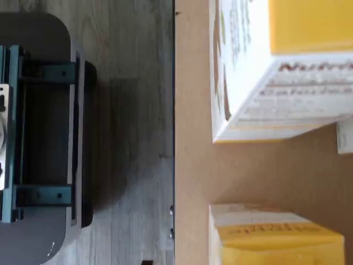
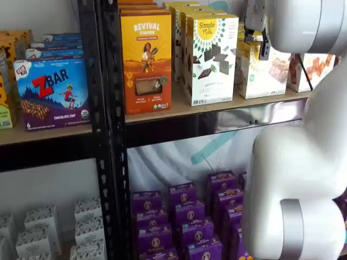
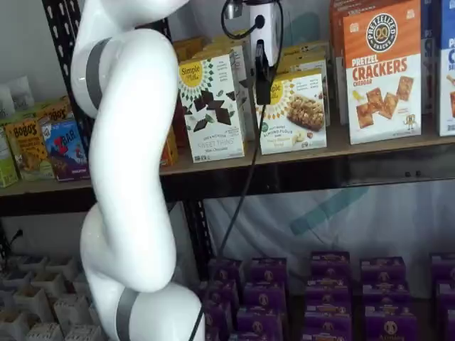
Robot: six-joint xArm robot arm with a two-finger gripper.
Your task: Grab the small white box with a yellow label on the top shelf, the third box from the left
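Note:
The small white box with a yellow label point(image 3: 298, 110) stands on the top shelf, right of the taller white Simple Mills box point(image 3: 213, 106). It also shows in a shelf view point(image 2: 263, 70), partly behind the arm. My gripper point(image 3: 262, 74) hangs in front of the small box's left edge, at the gap between the two boxes. It shows in both shelf views point(image 2: 264, 49). Only a black finger seen side-on shows, so no gap can be judged. The wrist view shows a white and yellow box point(image 1: 276, 72) on the brown shelf board point(image 1: 193, 138).
An orange Revival box point(image 2: 146, 59) stands to the left and a Pretzel Crackers box point(image 3: 384, 71) to the right. Purple boxes point(image 3: 320, 298) fill the lower shelf. A black upright point(image 2: 108, 135) splits the shelves. The wrist view shows another yellow box point(image 1: 270, 237) and the dark mount point(image 1: 38, 138).

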